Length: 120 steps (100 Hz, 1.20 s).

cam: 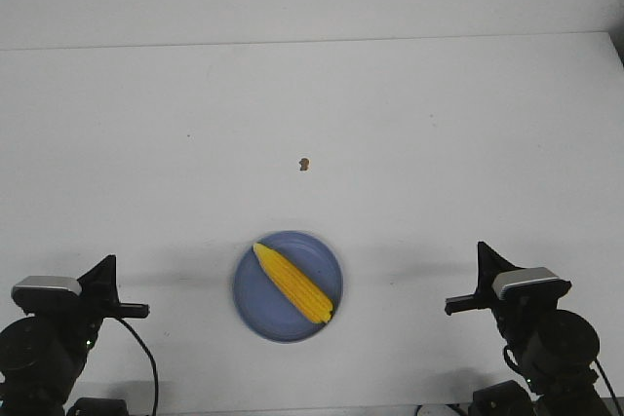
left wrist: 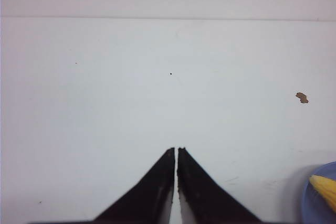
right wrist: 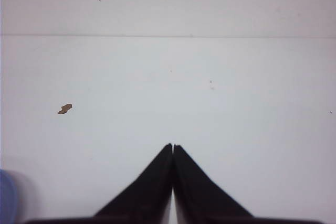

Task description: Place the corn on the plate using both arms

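The yellow corn (cam: pixel 293 283) lies diagonally across the round periwinkle-blue plate (cam: pixel 256 314) near the table's front edge. An end of the corn (left wrist: pixel 325 188) and a bit of the plate (left wrist: pixel 314 208) show in the left wrist view; the plate's edge (right wrist: pixel 6 198) shows in the right wrist view. My left gripper (cam: pixel 107 265) (left wrist: pixel 176 149) is shut and empty, well to the left of the plate. On the plate's other side, equally far off, my right gripper (cam: pixel 482 250) (right wrist: pixel 172 146) is shut with nothing in it.
A tiny brown speck (cam: pixel 304 164) (left wrist: pixel 301 97) (right wrist: pixel 65 108) lies on the white table (cam: pixel 312 124) beyond the plate. The table's far edge meets a pale wall. The table's right edge shows at the far right.
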{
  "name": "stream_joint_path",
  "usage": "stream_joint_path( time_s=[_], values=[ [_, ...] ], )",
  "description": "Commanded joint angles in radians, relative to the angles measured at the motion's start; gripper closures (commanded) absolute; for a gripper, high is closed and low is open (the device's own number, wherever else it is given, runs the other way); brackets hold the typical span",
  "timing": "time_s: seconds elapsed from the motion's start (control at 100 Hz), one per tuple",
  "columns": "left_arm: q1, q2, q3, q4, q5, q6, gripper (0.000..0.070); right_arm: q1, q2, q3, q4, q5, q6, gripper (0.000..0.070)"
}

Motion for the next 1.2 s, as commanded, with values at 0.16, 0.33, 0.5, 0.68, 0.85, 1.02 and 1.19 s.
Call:
stream_joint_path(
  time_s=[0.16,0.33,0.5,0.68,0.85,1.02,1.19],
  values=[
    [0.001,0.003,0.010,0.010,-0.005,-0.002,0.0687,0.001,0.000,0.011,0.014,0.000,0.014,0.0699],
    [0.001,0.003,0.010,0.010,-0.005,-0.002,0.0687,0.001,0.000,0.011,0.014,0.000,0.014,0.0699],
    [0.001,0.003,0.010,0.010,-0.005,-0.002,0.0687,0.001,0.000,0.011,0.014,0.000,0.014,0.0699],
    [0.001,0.003,0.010,0.010,-0.005,-0.002,0.0687,0.001,0.000,0.011,0.014,0.000,0.014,0.0699],
    [0.001,0.003,0.010,0.012,-0.005,-0.002,0.0687,0.001,0.000,0.011,0.014,0.000,0.014,0.0699],
    [0.001,-0.018,0.010,0.013,-0.005,0.004,0.0687,0.001,0.000,0.011,0.014,0.000,0.014,0.0699],
    [0.001,-0.036,0.003,0.022,-0.005,0.003,0.0687,0.001,0.000,0.011,0.014,0.000,0.014,0.0699]
  ],
)
